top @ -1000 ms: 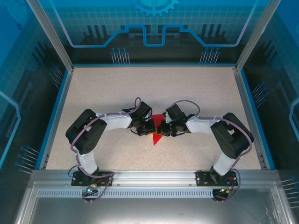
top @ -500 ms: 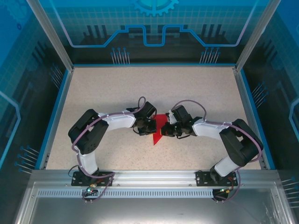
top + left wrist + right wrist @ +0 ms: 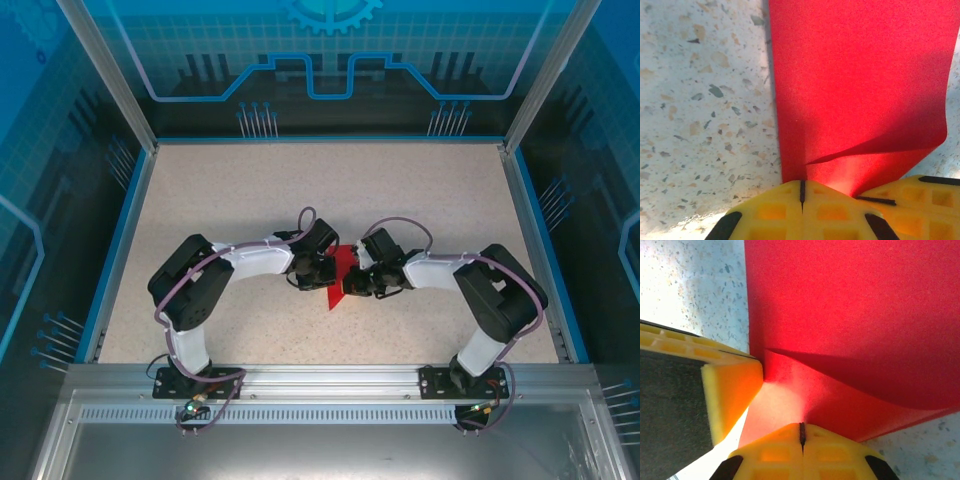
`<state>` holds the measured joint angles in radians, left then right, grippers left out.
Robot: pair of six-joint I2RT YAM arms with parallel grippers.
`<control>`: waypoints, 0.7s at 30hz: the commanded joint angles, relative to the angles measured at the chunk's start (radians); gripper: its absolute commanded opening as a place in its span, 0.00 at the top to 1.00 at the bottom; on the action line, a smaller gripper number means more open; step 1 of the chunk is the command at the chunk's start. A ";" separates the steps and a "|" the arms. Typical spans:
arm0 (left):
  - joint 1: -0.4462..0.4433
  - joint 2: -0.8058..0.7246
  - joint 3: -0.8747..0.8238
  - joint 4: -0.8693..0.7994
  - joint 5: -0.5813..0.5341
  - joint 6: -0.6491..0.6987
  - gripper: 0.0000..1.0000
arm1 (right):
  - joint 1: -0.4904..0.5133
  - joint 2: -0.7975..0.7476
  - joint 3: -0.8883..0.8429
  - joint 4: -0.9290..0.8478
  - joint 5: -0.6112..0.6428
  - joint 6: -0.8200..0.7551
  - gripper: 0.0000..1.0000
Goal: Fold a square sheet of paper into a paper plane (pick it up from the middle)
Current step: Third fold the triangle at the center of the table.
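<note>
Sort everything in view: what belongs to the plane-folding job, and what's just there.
Belongs to the job:
- red paper sheet, one flap curled up
- left gripper, shut and pressing on the sheet
- right gripper, shut and pressing on the sheet

Just there:
- speckled table
- blue enclosure walls
- aluminium rail at the near edge

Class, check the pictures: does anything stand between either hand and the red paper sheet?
Nothing visible does. The left hand and the right hand are each shut and pressing directly on the red sheet.

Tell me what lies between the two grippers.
The red paper sheet, pressed down by both the left gripper and right gripper; the top view shows it.
</note>
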<state>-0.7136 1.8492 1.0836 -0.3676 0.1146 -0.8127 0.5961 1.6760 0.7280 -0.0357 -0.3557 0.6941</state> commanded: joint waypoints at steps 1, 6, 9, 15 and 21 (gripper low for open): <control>-0.002 0.058 -0.013 -0.150 -0.086 0.018 1.00 | -0.029 0.024 0.001 -0.005 0.027 -0.015 1.00; -0.002 0.063 -0.014 -0.172 -0.102 0.025 1.00 | -0.066 0.027 0.008 -0.023 0.061 0.001 1.00; -0.003 0.066 -0.019 -0.173 -0.108 0.023 1.00 | -0.090 0.009 0.011 -0.045 0.094 0.015 1.00; -0.003 0.067 -0.024 -0.168 -0.108 0.017 1.00 | -0.144 -0.067 0.006 -0.070 0.131 0.047 1.00; -0.008 0.068 -0.010 -0.169 -0.106 0.020 1.00 | -0.071 -0.095 0.052 -0.075 0.065 -0.018 1.00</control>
<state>-0.7189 1.8538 1.0958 -0.3885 0.0937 -0.8101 0.4862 1.5887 0.7467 -0.0830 -0.2707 0.7120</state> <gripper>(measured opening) 0.046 0.044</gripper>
